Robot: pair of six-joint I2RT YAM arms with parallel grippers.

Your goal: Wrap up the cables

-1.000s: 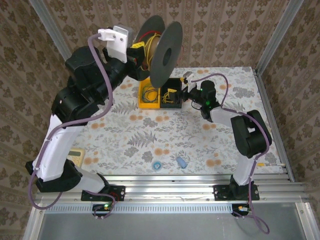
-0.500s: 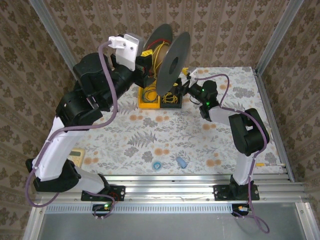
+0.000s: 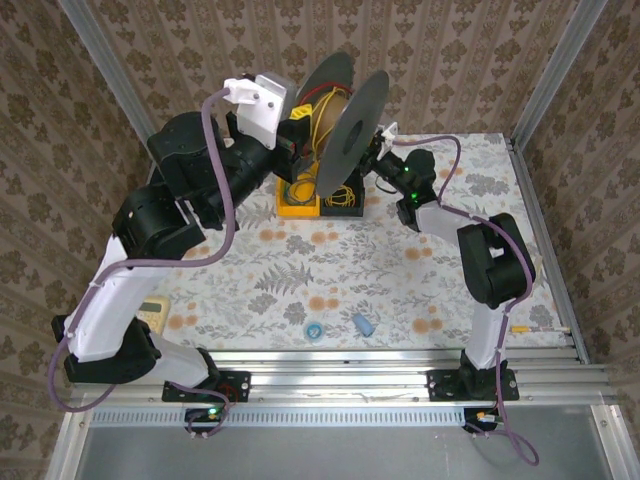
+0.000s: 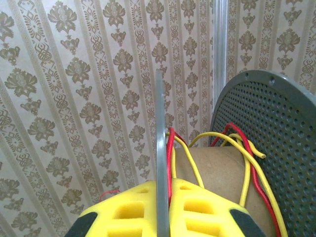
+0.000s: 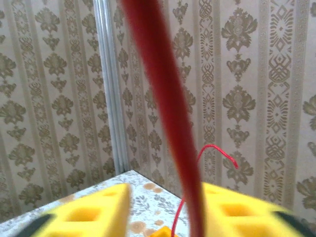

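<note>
Red wire is up on the spool, held high at the top centre of the overhead view, well off the table. I count just a few slack strands of it draped over the cardboard core, mixed with a yellow wire. By my reckoning the wrap is barely begun: nothing lies in tight turns, and most of the winding is left. The left gripper has its yellow fingers clamped on one thin grey flange, which stands edge-on up the middle of its own camera. The right gripper, just right of the spool from above, has its fingers narrowed but with a gap. The red wire runs down between them, hard by the finger on the right of the frame; pinched or not, I can't tell. The left wrist camera gives the strands on the core, which the flanges mostly hide from overhead. The right wrist camera gives a thin curl of red beyond the fingers. The overhead gives the yellow box on the table below the spool.
</note>
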